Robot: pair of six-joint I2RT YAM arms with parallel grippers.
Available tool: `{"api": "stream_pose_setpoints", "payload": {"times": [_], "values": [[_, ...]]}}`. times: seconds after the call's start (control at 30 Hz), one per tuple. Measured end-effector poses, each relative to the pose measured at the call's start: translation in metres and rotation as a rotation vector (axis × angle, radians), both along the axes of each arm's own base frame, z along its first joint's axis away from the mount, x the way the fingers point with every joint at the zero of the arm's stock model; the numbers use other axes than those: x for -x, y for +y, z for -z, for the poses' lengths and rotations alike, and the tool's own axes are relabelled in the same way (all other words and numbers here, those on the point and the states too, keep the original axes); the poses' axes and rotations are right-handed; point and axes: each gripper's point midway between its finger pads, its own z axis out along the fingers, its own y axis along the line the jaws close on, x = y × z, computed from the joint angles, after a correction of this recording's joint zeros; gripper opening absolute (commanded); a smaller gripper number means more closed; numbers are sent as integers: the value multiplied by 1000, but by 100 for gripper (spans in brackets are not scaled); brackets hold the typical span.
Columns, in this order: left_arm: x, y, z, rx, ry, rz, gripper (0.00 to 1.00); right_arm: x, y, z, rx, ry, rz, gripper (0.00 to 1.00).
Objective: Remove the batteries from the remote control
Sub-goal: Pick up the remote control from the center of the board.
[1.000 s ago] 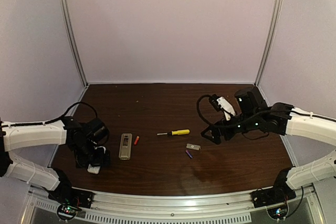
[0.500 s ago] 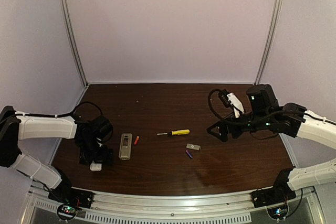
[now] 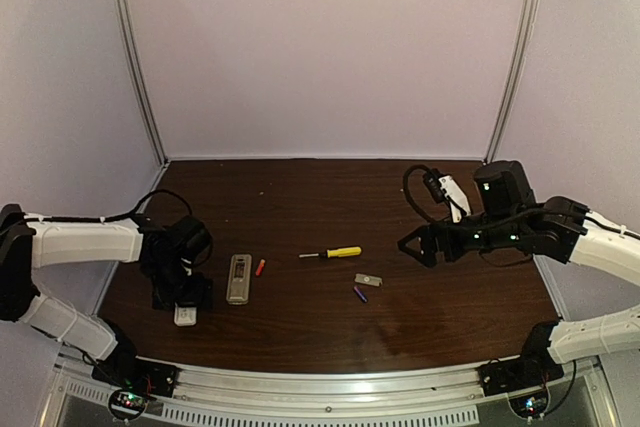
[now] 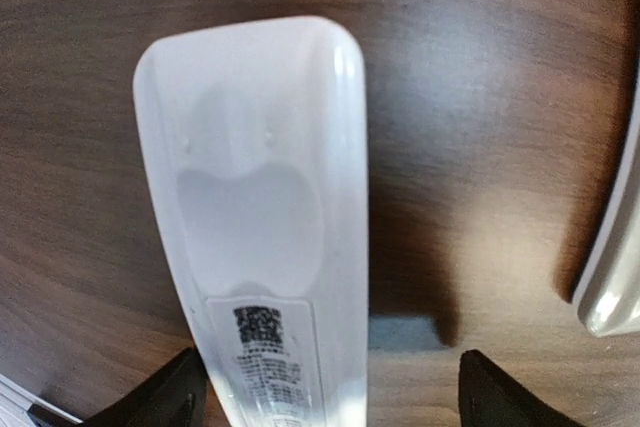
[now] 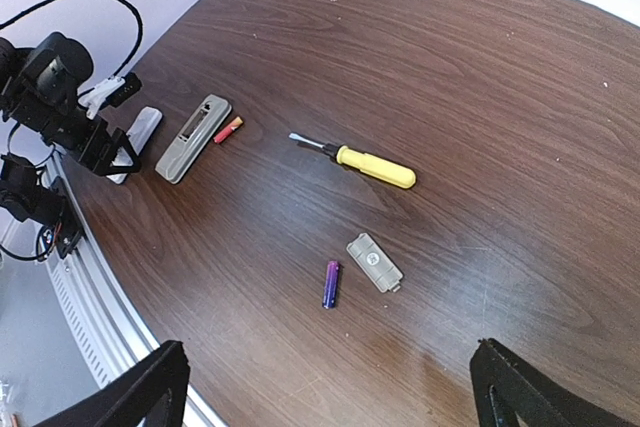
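Left end effector (image 4: 330, 397) stands wide astride the white remote (image 4: 260, 197), not gripping it; right end effector (image 5: 330, 387) hangs wide, empty.

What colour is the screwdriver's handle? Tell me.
Yellow; the screwdriver handle shows best in the right wrist view.

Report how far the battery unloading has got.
Done: grey remote looks open; red battery lies beside it, purple battery near the cover plate. In hand: left end effector open astride the white remote, whose back looks closed. Left: likely that remote's batteries; only two batteries show. Right end effector open, empty.
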Motion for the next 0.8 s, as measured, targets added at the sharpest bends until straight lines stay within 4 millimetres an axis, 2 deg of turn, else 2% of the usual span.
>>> {"api": "stream_pose_setpoints", "payload": {"times": [0.13, 0.3, 0.53, 0.73, 0.8], "values": [[5, 4, 10, -18, 31, -16, 73, 0, -1, 1, -1, 14, 13, 100], [3, 0, 11, 0, 23, -30, 59, 3, -4, 0, -11, 29, 28, 100], [4, 0, 10, 9, 20, -64, 46, 5, -10, -10, -38, 17, 52, 100], [6, -4, -5, 49, -3, -91, 42, 4, -13, -14, -42, 1, 65, 100], [5, -10, -22, 76, -32, -96, 42, 4, -13, -14, -40, -1, 66, 100]]}}
